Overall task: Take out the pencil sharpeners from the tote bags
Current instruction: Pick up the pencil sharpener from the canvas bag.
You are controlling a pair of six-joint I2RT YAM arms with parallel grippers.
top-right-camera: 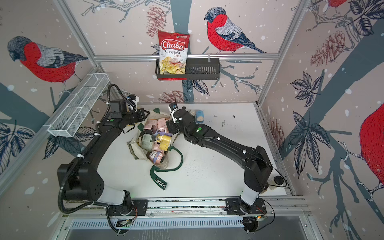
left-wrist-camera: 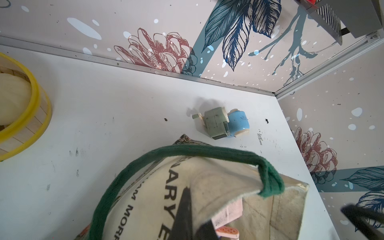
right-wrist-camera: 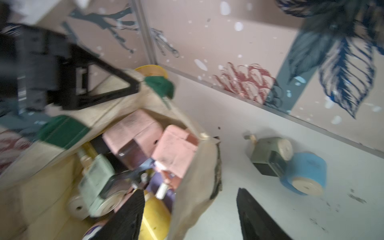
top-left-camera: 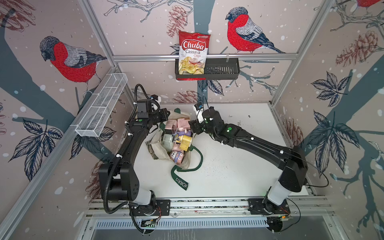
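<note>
Mounting rail [top-left-camera: 207,204] along the near table edge, carrying both arm bases. At left, the left arm [top-left-camera: 128,145] runs close beside the left wall. The left gripper [left-wrist-camera: 186,193] has its jaws closed on the far rim of the tote bag [top-left-camera: 155,143], which lies at mid-table, mouth upward. The pencil sharpeners [top-left-camera: 178,137] fill the mouth to its edge, with a yellow sharpener [top-left-camera: 185,142] against the bag's right wall. A green strap [top-left-camera: 182,178] trails toward the rail. The right gripper [right-wrist-camera: 187,207] stands open and holds nothing, both fingers in the air above the bag's right rim. Right of the bag, near the back wall, a green sharpener [left-wrist-camera: 216,123] and a blue sharpener [left-wrist-camera: 239,123] lie touching on the table [top-left-camera: 239,166]. From there the white surface runs open to the right wall.
</note>
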